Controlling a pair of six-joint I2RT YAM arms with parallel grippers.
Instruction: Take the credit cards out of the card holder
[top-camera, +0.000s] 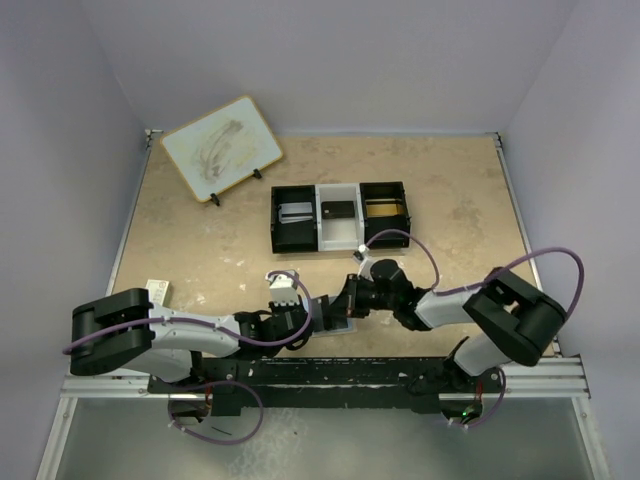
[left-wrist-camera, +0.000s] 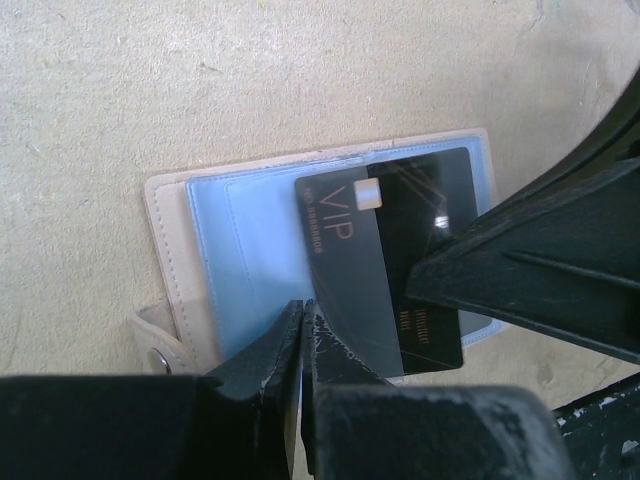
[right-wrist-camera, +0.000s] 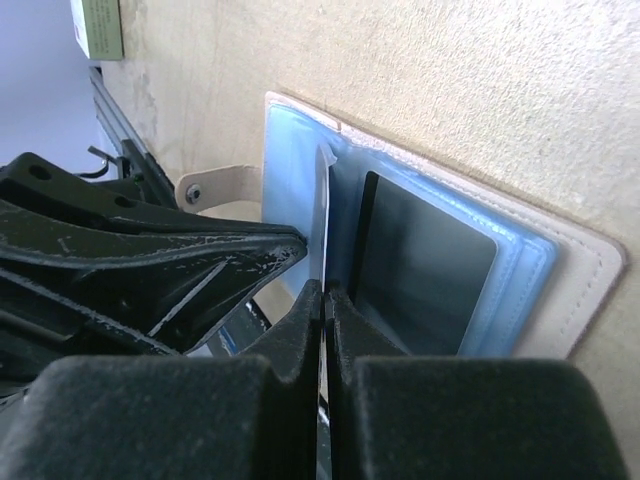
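Pale-blue card holder (left-wrist-camera: 240, 250) lies open; black credit card (left-wrist-camera: 390, 250) partly out.

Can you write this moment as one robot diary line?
left fingers: shut, at card holder edge | right fingers: shut on black card | black card: not yet clear of holder

Pale lilac walls (top-camera: 330, 60) enclose a beige, mottled table (top-camera: 200, 250), seemingly stone-patterned, under even light.

left gripper (top-camera: 312, 322): jaws closed, lower centre | right gripper (top-camera: 340, 308): jaws pinched (just beside left's) | arms angled inward
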